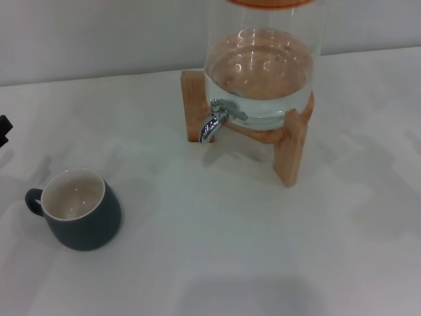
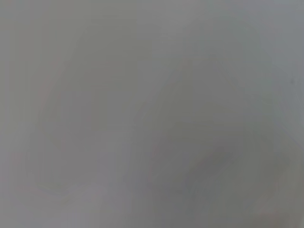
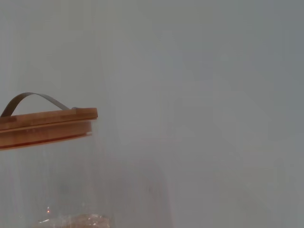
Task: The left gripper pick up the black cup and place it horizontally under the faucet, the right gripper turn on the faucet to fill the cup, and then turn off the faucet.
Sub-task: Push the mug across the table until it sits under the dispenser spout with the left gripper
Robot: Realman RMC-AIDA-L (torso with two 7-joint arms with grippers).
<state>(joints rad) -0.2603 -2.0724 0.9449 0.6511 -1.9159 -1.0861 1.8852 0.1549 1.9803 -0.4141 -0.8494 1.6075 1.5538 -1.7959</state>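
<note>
One cup (image 1: 77,217) sits upright on the white table (image 1: 230,250), out at about eight o'clock from the dispenser, well apart from it. It is a dark, almost black mug, cream inside, with its small loop handle pointing to nine o'clock. Nothing touches it.

Up at twelve o'clock stands the glass dispenser (image 1: 263,59) on its wooden stand (image 1: 289,148), with water showing through the clear wall. The faucet (image 1: 217,120) juts from its base, chrome, spout turned down toward the table, bare tabletop beneath it.

At the far nine o'clock edge of the head view a sliver of black pokes in, the left gripper (image 1: 4,130); I cannot tell whether it is released or clenched. The right gripper is out of sight. Its wrist camera catches the dispenser's wooden lid (image 3: 45,124) with a thin metal handle (image 3: 33,99) arching over it.

No writing or label can be read anywhere.
</note>
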